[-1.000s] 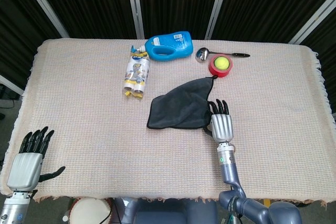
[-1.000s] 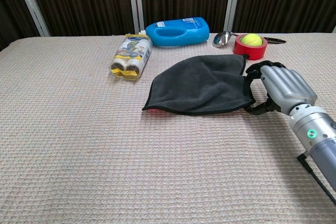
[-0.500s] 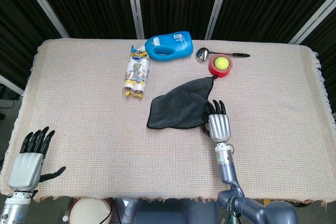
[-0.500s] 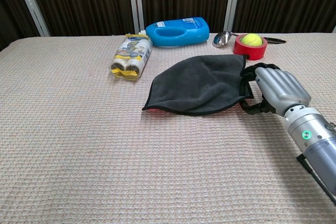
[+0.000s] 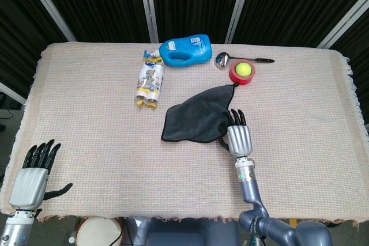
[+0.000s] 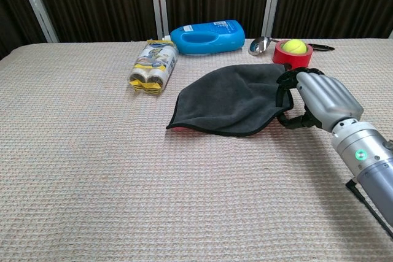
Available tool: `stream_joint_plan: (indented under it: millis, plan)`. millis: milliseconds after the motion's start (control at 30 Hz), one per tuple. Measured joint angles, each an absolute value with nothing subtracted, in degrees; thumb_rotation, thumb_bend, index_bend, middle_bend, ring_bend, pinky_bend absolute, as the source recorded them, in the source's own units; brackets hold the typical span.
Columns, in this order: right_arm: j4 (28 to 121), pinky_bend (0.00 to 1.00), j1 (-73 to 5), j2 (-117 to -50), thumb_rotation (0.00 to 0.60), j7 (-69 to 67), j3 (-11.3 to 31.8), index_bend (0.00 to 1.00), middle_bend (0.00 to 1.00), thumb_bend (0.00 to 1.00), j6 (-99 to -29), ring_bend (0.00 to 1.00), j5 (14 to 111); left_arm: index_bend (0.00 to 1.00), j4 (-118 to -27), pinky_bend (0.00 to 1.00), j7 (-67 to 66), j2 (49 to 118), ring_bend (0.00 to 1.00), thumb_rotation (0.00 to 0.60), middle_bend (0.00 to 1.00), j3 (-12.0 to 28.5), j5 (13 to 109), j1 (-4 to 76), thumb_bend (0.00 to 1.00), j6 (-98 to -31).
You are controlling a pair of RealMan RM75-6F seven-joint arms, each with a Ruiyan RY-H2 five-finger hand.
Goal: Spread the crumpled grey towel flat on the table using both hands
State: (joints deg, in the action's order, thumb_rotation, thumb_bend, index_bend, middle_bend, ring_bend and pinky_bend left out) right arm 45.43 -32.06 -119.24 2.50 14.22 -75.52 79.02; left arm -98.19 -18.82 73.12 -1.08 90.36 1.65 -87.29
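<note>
The dark grey towel (image 5: pixel 196 119) (image 6: pixel 233 99) lies folded and rumpled in the middle of the table. My right hand (image 5: pixel 238 136) (image 6: pixel 319 99) is at the towel's right edge. Its fingers curl over that edge and the thumb sits against the near right corner, so the hand pinches the cloth there. My left hand (image 5: pixel 31 174) hovers at the table's front left corner, far from the towel. Its fingers are spread and it holds nothing. It shows only in the head view.
Behind the towel lie a blue detergent bottle (image 5: pixel 185 50) (image 6: pixel 209 36), a white and yellow packet (image 5: pixel 151 82) (image 6: pixel 152 64), a metal ladle (image 5: pixel 225 59) (image 6: pixel 261 44) and a red ring holding a tennis ball (image 5: pixel 243 72) (image 6: pixel 293 52). A woven cloth (image 5: pixel 92 125) covers the table.
My right hand has slid left onto the towel's right edge, and the near right corner has bunched leftward with it. The left hand has barely moved.
</note>
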Motion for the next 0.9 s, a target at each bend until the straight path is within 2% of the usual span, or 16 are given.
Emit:
stream_joint_plan:
  millis: [300,600,900]
  plan:
    - [56.49,0.09,-32.35,-113.73,0.600,5.78,14.87,0.61,0.25,0.61,-78.99,0.12,81.37,0.00,-98.38,0.02,-18.98,73.41,0.00,0.600,0.00,-1.17,90.39,1.86,0.00,-86.87]
    - [68.96,0.09,-32.81,-107.09,0.600,13.29,17.29,0.63,0.25,0.61,-78.94,0.12,80.62,0.00,-98.93,0.02,-18.99,73.65,0.00,0.600,0.00,-1.31,90.49,2.40,0.01,-85.86]
    - [80.13,0.09,-34.16,-102.18,0.600,23.37,20.43,0.65,0.25,0.61,-77.95,0.12,78.40,0.10,-100.73,0.02,-18.68,75.56,0.00,0.600,0.01,0.75,88.94,5.61,0.08,-81.89]
